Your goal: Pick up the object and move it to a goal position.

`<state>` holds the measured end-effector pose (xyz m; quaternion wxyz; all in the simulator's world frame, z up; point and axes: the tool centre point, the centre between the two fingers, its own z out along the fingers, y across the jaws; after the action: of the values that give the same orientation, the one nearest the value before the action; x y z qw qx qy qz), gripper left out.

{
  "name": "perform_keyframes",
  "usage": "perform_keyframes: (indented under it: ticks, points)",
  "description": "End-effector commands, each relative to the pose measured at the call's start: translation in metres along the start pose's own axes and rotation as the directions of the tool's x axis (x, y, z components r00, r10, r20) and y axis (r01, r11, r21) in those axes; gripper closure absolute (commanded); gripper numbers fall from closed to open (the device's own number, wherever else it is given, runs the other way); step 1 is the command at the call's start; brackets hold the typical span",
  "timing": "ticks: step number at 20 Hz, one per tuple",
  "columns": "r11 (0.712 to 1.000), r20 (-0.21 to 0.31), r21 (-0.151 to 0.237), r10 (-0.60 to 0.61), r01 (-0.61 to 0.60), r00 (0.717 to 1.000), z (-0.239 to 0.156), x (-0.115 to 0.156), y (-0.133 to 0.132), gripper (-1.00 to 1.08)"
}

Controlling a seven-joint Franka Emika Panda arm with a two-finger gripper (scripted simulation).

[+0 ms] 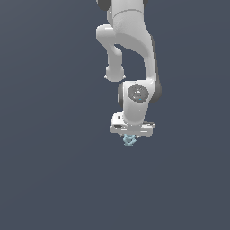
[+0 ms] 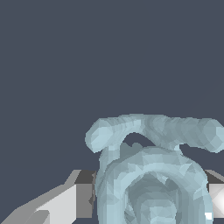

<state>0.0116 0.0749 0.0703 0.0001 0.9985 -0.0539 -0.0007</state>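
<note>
Beneath the white arm (image 1: 134,54), the tool (image 1: 130,137) points straight down, clenched on the pale blue figurine (image 1: 130,140). Its fingers (image 2: 72,201) flank the figurine, which fills the lower right of the wrist view

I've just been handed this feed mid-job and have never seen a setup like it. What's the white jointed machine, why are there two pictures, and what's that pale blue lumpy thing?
These are renders from a simulator, not real footage. The white jointed machine is a single robot arm. At its lower end is the tool, the part that grasps.

The exterior view comes from a camera off the arm, showing the lower part of the arm against a plain dark grey-blue surface. The wrist view comes from a camera on the arm's wrist, looking past the tool's fingers, so everything there looks huge.

The pale blue lumpy thing is a small knobbly figurine with rounded lobes. It sits at the tool's tip, between the fingers, and fills much of the wrist view, so it appears to be gripped. Nothing else shows on the surface.
</note>
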Motion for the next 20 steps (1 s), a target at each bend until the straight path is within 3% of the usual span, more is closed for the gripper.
perform_keyframes:
  ticks: [1, 20]
  points:
    - [1.0, -0.001, 0.0, 0.0, 0.0, 1.0, -0.009, 0.003, 0.002, 1.08]
    - [1.0, -0.001, 0.001, 0.0, 0.0, 1.0, -0.154, 0.055, 0.04, 1.08]
